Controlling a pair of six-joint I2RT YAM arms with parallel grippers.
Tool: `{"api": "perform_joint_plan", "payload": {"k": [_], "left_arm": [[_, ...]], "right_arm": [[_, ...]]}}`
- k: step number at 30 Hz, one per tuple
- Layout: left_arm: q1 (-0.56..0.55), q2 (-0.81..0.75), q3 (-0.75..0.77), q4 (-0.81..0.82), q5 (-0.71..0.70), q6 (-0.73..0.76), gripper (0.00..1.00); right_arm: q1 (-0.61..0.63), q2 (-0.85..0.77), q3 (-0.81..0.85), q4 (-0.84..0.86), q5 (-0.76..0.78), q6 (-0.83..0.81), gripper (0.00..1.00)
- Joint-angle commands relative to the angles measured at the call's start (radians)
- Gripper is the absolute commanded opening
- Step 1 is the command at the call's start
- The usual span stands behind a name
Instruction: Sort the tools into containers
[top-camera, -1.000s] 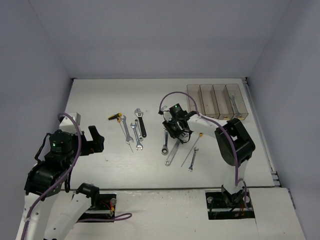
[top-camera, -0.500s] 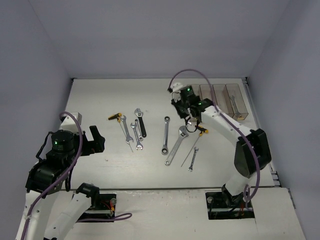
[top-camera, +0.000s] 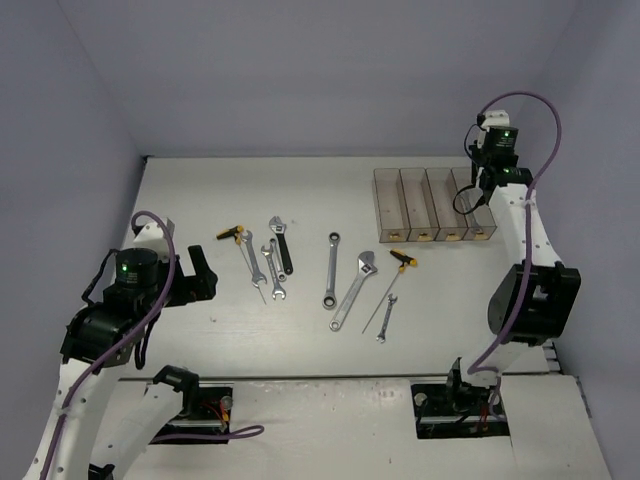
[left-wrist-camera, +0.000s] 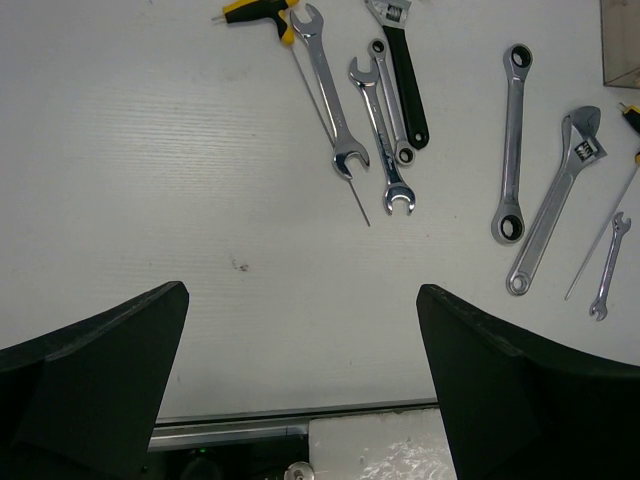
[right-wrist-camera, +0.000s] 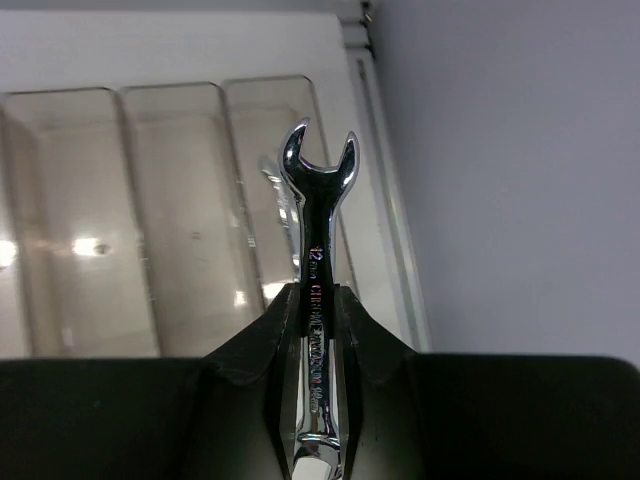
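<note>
While my right tool clenches the wrench, its length lines up with the bin beneath, at the desk's far-right corner.

Left gripper spread wide — right gripper clamped, arm stretched far.

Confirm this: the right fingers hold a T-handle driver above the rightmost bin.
Wrong tool. The right fingers hold a silver wrench, not a driver, above the rightmost bin. The right wrist view shows it.
</note>
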Motion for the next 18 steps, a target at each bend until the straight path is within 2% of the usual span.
{"api": "perform_joint_plan", "payload": {"k": [1, 9, 18], "left_arm": [[-0.005, 0.035, 0.035, 0.028, 0.058, -0.021, 0.97], [-0.005, 0.077, 0.015, 0.028, 0.101, -0.029, 0.97], [-0.005, 0.166, 0.023, 0.033, 0.061, -0.003, 0.97]], "right_arm": [[-0.038, 0.106, 0.074, 0.098, 0.117, -0.018, 0.0], [-0.091, 0.353, 0.234, 0.112, 0.083, -0.067, 0.0], [-0.095, 0.499, 0.237, 0.111, 0.002, -0.067, 0.0]]}}
